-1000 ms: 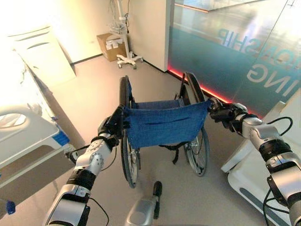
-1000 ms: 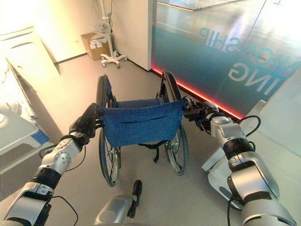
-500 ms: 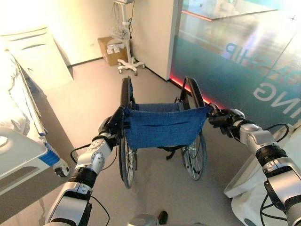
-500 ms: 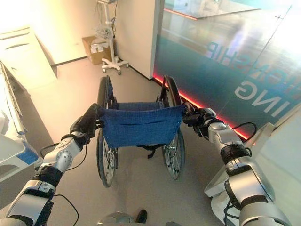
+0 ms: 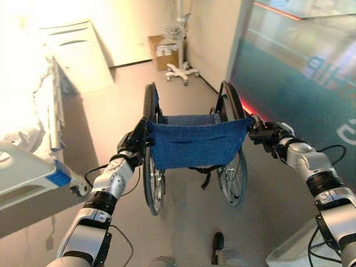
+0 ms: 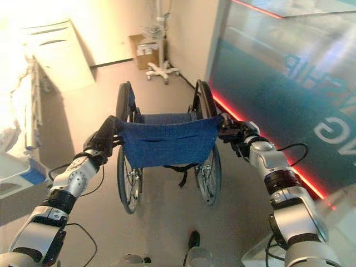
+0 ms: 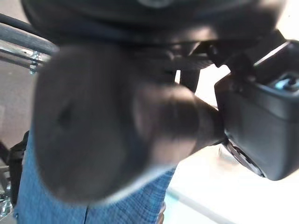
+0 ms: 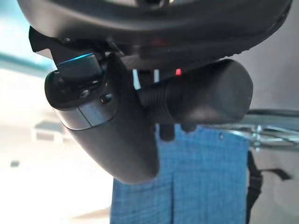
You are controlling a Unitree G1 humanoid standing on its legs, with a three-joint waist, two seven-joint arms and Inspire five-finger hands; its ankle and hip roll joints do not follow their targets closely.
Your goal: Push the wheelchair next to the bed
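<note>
Both arms are built of silver-grey metallic segments joined by dark, ribbed black collars at wrist and elbow. Each ends in a dark robot hand: the left robot hand [image 5: 135,146] and the right robot hand [image 5: 261,132] are black, with smooth rounded casings. Up close, the right one seems to carry a small red light.

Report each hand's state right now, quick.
Left hand: closed around the wheelchair's left push handle.
Right hand: closed around the wheelchair's right push handle.
</note>
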